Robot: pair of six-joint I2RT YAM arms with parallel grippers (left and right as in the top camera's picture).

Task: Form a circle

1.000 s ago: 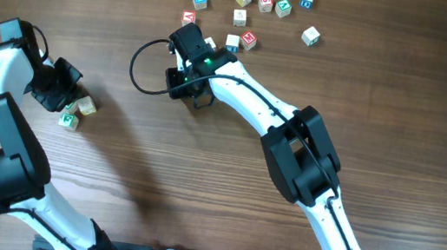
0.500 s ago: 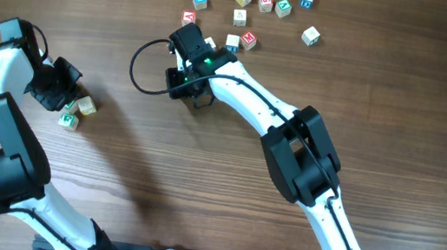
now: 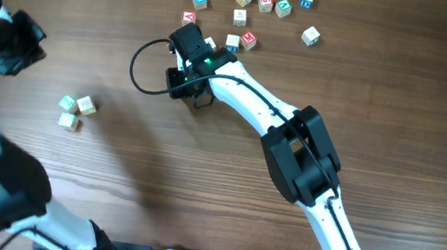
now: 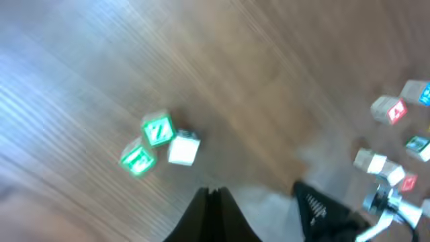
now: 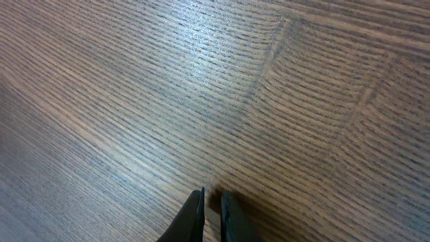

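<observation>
Three small pale letter cubes [image 3: 74, 109] lie bunched at the table's left, the only part of a circle on show. In the left wrist view the same cluster [image 4: 160, 144] shows two green faces and a plain one. My left gripper [image 3: 22, 46] hovers up and to the left of them, well apart; its tips [image 4: 213, 191] are shut and hold nothing. My right gripper [image 3: 196, 99] rests low over bare wood at centre-top. Its jaws [image 5: 211, 196] are all but closed with nothing between them.
Several more letter cubes [image 3: 265, 4] are scattered along the far edge, some just behind the right wrist. A black cable loop [image 3: 146, 66] lies left of the right gripper. The right arm [image 3: 291, 143] crosses the table's middle.
My left gripper has pulled away from the cube cluster, up and to the left, leaving all three cubes uncovered. The right arm has stayed still.
</observation>
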